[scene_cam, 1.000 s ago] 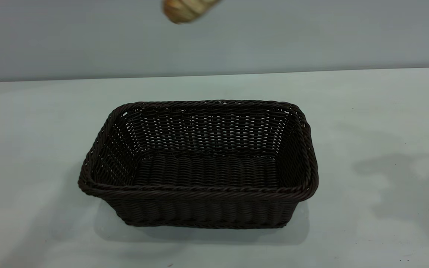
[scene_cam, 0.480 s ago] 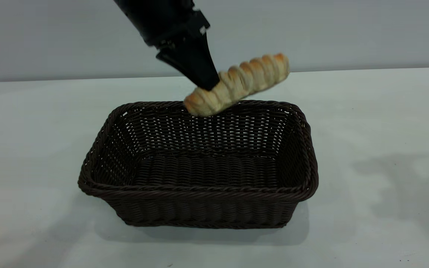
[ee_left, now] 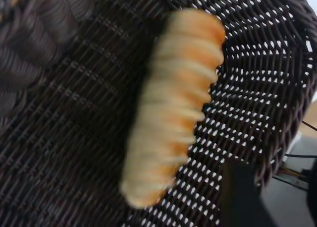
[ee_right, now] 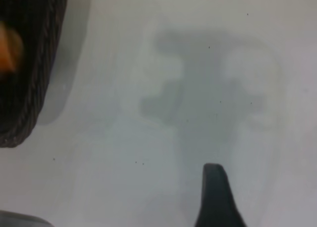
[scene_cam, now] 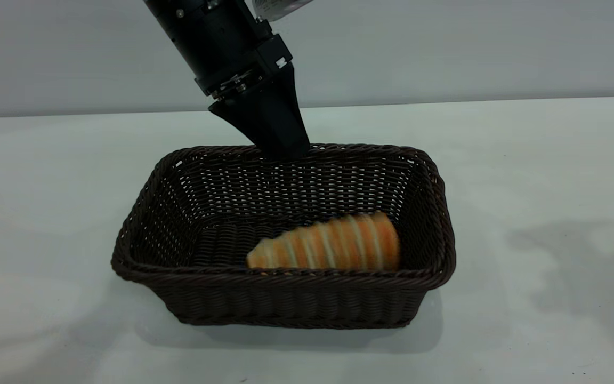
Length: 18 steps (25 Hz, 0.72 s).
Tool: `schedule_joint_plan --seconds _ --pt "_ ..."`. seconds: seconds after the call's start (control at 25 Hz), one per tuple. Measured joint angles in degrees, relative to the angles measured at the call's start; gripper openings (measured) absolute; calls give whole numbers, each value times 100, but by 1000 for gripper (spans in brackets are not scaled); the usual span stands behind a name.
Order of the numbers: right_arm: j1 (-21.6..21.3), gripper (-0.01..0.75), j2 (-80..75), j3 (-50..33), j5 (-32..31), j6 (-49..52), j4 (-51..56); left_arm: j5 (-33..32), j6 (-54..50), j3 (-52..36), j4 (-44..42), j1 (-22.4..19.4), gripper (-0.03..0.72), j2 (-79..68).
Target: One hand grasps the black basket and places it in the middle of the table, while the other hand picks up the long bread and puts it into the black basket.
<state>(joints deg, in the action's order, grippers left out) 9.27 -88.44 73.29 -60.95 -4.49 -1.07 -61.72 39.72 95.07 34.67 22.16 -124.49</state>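
Desk point(scene_cam: 525, 160) first: pale, bare apart from the black basket point(scene_cam: 285, 298), which sits about mid-desk w/ long side toward the ext cam. I'd call the basket half of the job done.

Left arm comes down from upper left of ext view. Left pincer point(scene_cam: 280, 144) hangs just over the far rim, tip roughly level w/ the braid. It's side-on, so I can't tell if it's apart or together. It grips nothing, since the bread is well below it and not touching.

Long bread point(scene_cam: 328, 248) is inside the basket, low on the woven floor, lengthwise along the near wall and a bit right of centre. It looks smeared in both ext and left wrist views, so prob. in motion and not at rest, imo.

Right pincer point(ee_right: 215, 197) shows only as one dark tip in its own wrist view, over bare desk w/ a basket corner off to one side. Apart or together, can't tell. It isn't in ext view.

Step in hand: the tail end of the bread drop-in. Next I need to raise the left arm straight up, clear of the far rim so it doesn't snag the weave or nudge the basket. Then confirm the bread lies flat on the floor and park both arms.
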Motion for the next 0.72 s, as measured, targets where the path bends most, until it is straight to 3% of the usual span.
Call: schedule_joint_plan --seconds 0.12,0.24,0.48,0.72 --pt "0 506 0 0 8 0 0 -81 -298 192 -194 0 527 0" --pt "0 506 4 0 13 0 0 -337 -926 687 -777 0 567 0" --pt "0 506 381 0 -121 0 0 -517 -2259 1929 -1986 0 552 123" --pt "0 506 1070 -4 -561 0 0 -517 -2950 2195 -2980 0 491 1062"
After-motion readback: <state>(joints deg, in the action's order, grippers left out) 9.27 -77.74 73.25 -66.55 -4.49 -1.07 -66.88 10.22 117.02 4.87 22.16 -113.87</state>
